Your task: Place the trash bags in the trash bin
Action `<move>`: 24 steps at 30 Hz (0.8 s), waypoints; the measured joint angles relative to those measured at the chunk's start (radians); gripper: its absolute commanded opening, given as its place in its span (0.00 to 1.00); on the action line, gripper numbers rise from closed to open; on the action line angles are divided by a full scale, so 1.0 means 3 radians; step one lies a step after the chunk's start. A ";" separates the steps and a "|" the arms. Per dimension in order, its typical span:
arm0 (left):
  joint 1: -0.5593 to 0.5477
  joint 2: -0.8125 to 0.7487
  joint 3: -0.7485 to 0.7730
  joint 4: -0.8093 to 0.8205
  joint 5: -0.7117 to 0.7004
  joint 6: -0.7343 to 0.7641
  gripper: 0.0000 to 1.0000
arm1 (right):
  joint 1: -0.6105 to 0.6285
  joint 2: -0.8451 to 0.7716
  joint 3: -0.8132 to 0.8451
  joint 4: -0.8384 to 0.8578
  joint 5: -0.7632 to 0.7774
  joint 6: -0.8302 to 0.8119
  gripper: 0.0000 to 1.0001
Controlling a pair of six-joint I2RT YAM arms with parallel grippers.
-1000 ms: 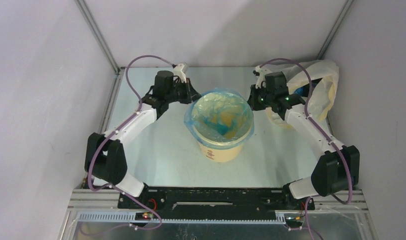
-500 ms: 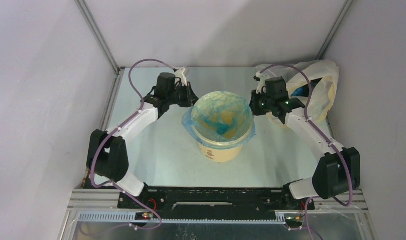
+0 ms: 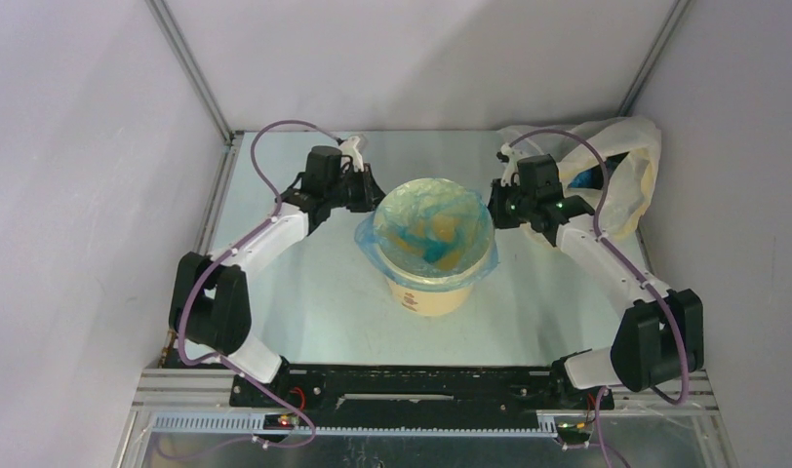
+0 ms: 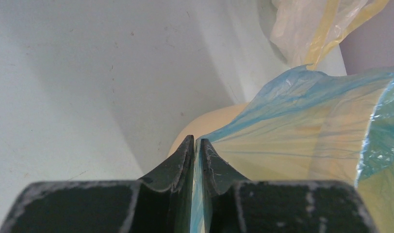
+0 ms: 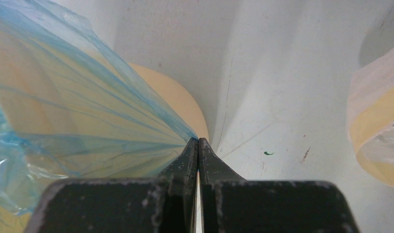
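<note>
Blue trash bag [image 3: 433, 226] lined the trash bin [image 3: 433, 292], left gripper [image 4: 195, 141] pinched its left edge, right gripper [image 5: 198, 142] clamped its right edge.

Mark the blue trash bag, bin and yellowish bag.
blue trash bag [image 3: 426, 219], top view, film lining the bin mouth
trash bin [image 3: 441, 297], top view, outer wall
yellowish plastic bag [image 3: 621, 135], top view, crumpled top

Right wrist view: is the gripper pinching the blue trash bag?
Yes, the right gripper is shut on the trash bag, whose blue film fans out taut from its tips across the trash bin.
</note>
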 measured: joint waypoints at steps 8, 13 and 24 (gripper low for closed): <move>0.0000 0.0011 -0.0168 0.0140 -0.0022 -0.0066 0.17 | 0.0000 0.0046 -0.0072 0.0098 0.0023 0.0043 0.00; 0.0000 0.0013 -0.0237 0.0205 -0.0046 -0.0094 0.17 | 0.0000 0.0046 -0.0223 0.0196 0.0019 0.0093 0.00; 0.0001 0.0010 -0.0367 0.0301 -0.0111 -0.0148 0.32 | -0.0006 0.0051 -0.0458 0.0374 0.0011 0.0182 0.12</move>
